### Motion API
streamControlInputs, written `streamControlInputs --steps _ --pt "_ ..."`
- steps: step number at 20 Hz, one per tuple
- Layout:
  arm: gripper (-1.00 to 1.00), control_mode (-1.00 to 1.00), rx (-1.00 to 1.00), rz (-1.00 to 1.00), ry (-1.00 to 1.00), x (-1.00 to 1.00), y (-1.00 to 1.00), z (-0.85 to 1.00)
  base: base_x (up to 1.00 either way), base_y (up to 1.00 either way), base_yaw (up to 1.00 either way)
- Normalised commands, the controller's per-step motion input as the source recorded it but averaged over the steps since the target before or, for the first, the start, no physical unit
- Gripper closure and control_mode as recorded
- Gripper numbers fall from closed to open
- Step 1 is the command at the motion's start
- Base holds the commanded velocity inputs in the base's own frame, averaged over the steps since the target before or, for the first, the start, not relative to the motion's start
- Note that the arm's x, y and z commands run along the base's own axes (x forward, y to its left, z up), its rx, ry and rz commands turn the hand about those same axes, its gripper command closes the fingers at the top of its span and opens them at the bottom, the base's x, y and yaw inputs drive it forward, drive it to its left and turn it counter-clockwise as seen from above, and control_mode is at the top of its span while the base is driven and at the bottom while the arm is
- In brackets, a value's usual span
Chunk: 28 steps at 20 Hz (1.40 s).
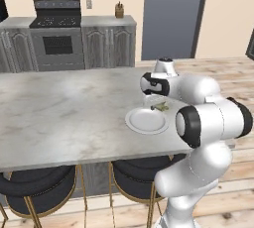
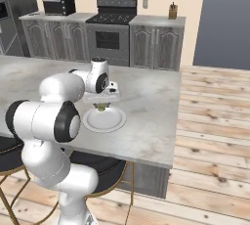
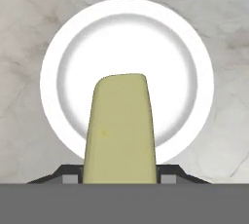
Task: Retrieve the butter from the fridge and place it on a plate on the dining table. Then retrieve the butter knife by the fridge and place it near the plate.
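The butter stick [image 3: 120, 128] is gripped in the end effector [image 3: 120, 177] just above the white plate [image 3: 58, 47] on the marbled worktop [image 1: 59, 108]; released off-centre, it could be tipped onto the rim.

In the hand view, the butter [image 3: 120, 128] covers the near part of the plate [image 3: 58, 52] and its own lower end runs under the frame's bottom. From both base cameras, the butter shows below the gripper's [image 1: 159, 106] fingers; contact between butter and plate cannot be judged.
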Motion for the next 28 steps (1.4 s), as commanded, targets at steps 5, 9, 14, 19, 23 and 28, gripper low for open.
streamControlInputs --steps 5,9,14,19,23,28 --pt "1.0 -1.0 0.0 0.0 0.04 0.31 0.0 -0.68 0.0 0.0 0.0" --pt "1.0 -1.0 0.0 0.0 0.0 0.34 0.0 -0.51 0.0 0.0 0.0" --pt "1.0 -1.0 0.0 0.0 0.01 0.3 0.0 -0.26 0.0 0.0 0.0" --pt "1.0 -1.0 0.0 0.0 0.0 0.03 0.0 -0.27 0.0 0.0 0.0" --pt "1.0 -1.0 0.0 0.0 0.0 0.0 0.0 -0.31 0.0 0.0 0.0" --pt "1.0 -1.0 0.0 0.0 0.0 0.01 0.0 -0.3 0.0 0.0 0.0"
